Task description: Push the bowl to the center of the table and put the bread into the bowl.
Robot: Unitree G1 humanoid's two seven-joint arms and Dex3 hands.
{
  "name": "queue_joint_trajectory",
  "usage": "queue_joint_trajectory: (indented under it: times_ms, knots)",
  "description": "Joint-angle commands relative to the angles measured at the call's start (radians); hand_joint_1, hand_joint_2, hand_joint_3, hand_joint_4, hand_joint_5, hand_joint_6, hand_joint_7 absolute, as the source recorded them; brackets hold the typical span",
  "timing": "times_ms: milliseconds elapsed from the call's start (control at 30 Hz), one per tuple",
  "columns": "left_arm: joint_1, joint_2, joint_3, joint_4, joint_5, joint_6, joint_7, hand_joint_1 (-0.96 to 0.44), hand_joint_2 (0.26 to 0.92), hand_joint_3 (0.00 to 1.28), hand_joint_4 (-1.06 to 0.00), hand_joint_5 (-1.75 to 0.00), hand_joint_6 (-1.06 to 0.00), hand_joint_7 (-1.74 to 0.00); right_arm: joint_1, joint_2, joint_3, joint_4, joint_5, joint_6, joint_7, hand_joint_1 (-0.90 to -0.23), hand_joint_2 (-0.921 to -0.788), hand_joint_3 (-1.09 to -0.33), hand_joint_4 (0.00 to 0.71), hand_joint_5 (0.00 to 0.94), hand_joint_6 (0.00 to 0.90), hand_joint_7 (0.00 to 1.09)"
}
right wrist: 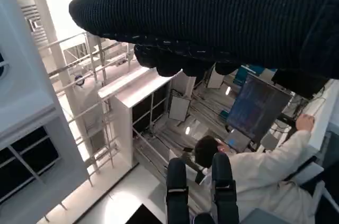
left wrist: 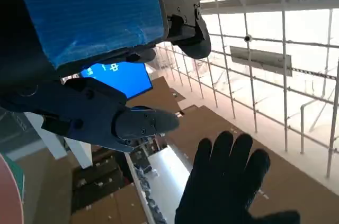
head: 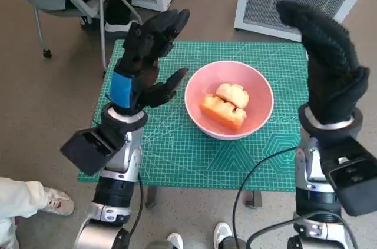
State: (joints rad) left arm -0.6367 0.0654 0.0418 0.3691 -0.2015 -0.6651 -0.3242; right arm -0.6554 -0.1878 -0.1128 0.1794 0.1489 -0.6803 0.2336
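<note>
On mat [head: 177, 160] centre: bowl [head: 259, 93] holds bread [head: 227, 105]; my left hand [head: 147, 55] at 9 o'clock, right hand [head: 330, 60] at 3 o'clock, both empty, fingers spread

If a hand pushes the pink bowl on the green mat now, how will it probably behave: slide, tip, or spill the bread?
The pink bowl looks wide and low, so it would probably slide rather than tip. The green mat appears matte, so it may drag a little. The bread sits well below the rim and likely stays inside. Neither the left hand nor the right hand touches it.
</note>
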Motion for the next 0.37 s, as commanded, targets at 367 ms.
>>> queue_joint_trajectory:
  times_ms: [367]
  knots:
    - [0.019,-0.004,0.003,-0.029,0.008,-0.003,0.006,-0.34,0.921,0.38,-0.38,-0.02,-0.13,-0.71,0.009,-0.002,0.004,-0.003,-0.012,0.027,-0.006,-0.564,-0.921,-0.771,0.291,0.005,0.0,0.62]
